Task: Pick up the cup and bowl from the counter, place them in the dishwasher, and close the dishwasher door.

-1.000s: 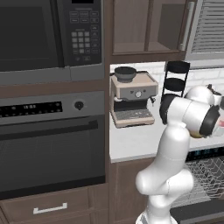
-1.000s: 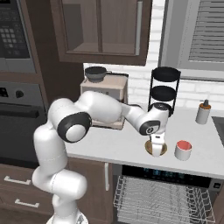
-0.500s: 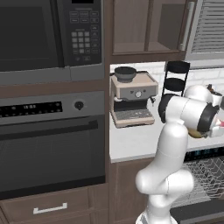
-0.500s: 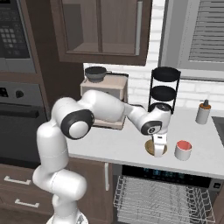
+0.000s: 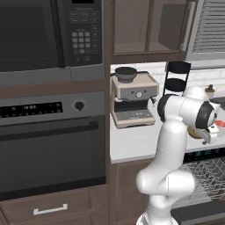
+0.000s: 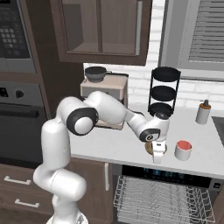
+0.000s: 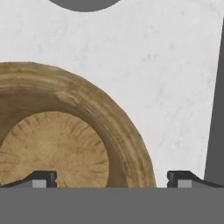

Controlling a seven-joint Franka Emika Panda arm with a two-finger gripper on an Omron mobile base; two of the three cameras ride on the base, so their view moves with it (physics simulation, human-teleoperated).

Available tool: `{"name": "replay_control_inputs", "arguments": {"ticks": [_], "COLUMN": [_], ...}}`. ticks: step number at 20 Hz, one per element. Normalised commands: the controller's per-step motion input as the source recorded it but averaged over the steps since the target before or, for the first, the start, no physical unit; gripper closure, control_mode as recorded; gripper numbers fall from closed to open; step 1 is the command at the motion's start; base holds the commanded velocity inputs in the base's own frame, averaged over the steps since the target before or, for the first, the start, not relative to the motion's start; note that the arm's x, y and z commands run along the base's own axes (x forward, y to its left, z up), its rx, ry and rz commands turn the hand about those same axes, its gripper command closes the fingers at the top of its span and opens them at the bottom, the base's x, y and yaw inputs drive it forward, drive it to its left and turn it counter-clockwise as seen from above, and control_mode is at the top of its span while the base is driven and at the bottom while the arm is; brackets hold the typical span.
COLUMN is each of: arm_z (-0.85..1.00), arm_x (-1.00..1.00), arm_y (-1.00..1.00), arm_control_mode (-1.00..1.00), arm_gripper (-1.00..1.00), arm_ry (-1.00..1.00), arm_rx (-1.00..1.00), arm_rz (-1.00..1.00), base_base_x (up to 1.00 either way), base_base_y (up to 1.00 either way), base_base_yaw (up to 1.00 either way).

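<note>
End effector [image 7: 111,179] hung spread wide over bowl [image 7: 65,131], holding nothing. Bowl sat on bench [image 6: 113,146], lower centre of right base view, cup [image 6: 183,150] just beside. You needed one fingertip inside rim, one outside, before squeezing.

I count one small white cup with a red inside [image 6: 183,150] at the right of the right base view, and one shallow tan-brown wooden bowl [image 7: 65,135] at the lower left of my hand view. One beige coffee machine [image 5: 133,100] stands mid-frame in the left base view, one black three-tier rack [image 6: 164,92] at centre right, and one white bottle with a brown cap [image 6: 203,112] far right.
</note>
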Motion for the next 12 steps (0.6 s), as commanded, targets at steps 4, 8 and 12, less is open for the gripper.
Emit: {"name": "replay_control_inputs", "arguments": {"ticks": [4, 8, 12], "arm_z": [0.0, 0.0, 0.0], "arm_x": [0.0, 0.0, 0.0], "arm_y": [0.0, 0.0, 0.0], "arm_control_mode": [-1.0, -1.0, -1.0], "arm_gripper": [-1.0, 1.0, 1.0], "arm_ry": [0.0, 0.0, 0.0], "arm_rx": [0.0, 0.0, 0.0], "arm_rz": [0.0, 0.0, 0.0], "base_base_x": [0.0, 0.0, 0.0], "base_base_y": [0.0, 0.0, 0.0], "base_base_yaw": [0.0, 0.0, 0.0]}}
